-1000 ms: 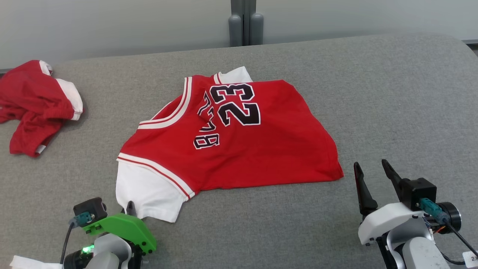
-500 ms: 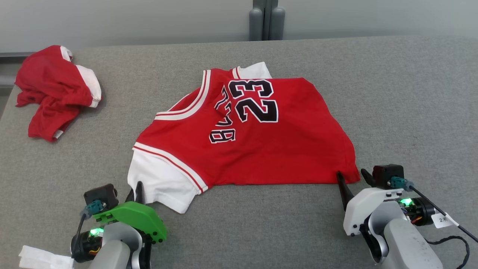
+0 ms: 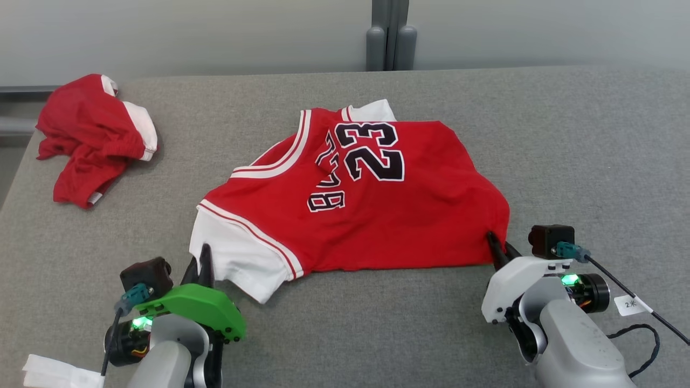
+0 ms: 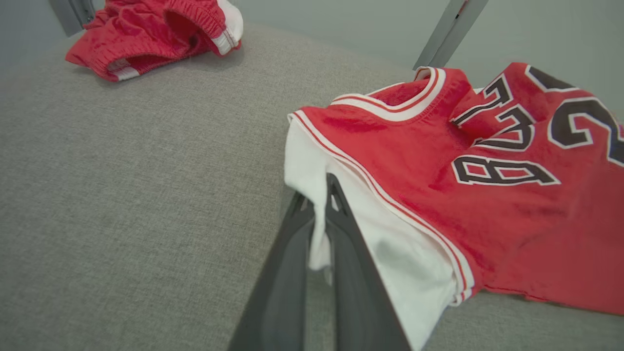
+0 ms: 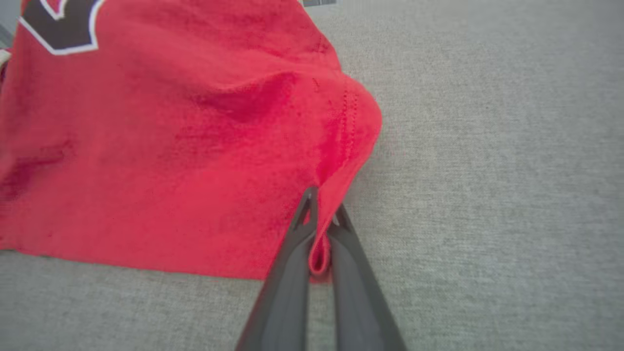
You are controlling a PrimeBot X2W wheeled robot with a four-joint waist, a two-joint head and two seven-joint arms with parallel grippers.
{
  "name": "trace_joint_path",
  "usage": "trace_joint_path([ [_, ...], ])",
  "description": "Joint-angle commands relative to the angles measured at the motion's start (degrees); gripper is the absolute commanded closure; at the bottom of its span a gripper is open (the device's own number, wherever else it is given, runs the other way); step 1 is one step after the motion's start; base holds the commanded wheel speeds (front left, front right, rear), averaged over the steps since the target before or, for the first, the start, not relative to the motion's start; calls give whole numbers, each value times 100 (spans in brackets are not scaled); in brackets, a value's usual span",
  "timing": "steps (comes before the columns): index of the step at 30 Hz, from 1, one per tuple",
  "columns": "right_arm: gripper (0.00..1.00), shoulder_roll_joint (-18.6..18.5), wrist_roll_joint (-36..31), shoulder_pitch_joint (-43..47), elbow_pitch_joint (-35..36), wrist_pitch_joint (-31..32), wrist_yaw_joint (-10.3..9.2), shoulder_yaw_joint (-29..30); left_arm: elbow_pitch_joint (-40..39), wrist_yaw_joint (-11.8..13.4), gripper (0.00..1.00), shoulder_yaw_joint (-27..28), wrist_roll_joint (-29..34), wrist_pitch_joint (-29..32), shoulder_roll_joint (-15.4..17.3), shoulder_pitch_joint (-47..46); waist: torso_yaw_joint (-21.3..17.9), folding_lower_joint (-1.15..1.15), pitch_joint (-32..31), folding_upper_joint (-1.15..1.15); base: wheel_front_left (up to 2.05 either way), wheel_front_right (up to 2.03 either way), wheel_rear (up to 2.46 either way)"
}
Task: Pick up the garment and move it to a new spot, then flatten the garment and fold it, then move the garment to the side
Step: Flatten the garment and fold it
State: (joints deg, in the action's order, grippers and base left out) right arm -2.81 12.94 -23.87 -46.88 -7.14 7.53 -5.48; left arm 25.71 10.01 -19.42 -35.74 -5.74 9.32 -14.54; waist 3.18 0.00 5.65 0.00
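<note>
Far left, on the grey felt-like tabletop (image 3: 566, 134): we see a crumpled red-and-white cloth bundle (image 3: 91, 137), well apart from both claws.
Near left: we find the left gripper (image 3: 204, 258) pinched tight on the white sleeve (image 3: 237, 258), with cloth pressed between its two dark fingers at the sleeve's left edge.
Middle: we see the red basketball jersey with a black "23" (image 3: 372, 215) spread number side up between the two claws, creased by the lettering.
Near right: we find the right gripper (image 3: 498, 241) closed on the jersey's near right hem corner, a red fold squeezed between its fingers.
</note>
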Motion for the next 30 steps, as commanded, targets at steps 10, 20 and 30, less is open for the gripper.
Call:
trace_joint_path([
  [10, 100, -138, 660, 57, 915, -186, -8, -334, -1325, 27, 100, 92, -131, 140, 186, 31, -292, 0, -711, 0, 0, 0, 0],
  [20, 100, -580, 1326, 565, 3828, 589, -6, 195, -3577, 208, 100, 478, -131, 571, 618, -450, -638, 0, -1192, 0, 0, 0, 0],
  [30, 100, -548, 966, 972, 6745, 1932, -6, 1162, -5308, 428, 100, 660, 72, 1356, 1128, -1371, -915, 0, -1317, 0, 0, 0, 0],
])
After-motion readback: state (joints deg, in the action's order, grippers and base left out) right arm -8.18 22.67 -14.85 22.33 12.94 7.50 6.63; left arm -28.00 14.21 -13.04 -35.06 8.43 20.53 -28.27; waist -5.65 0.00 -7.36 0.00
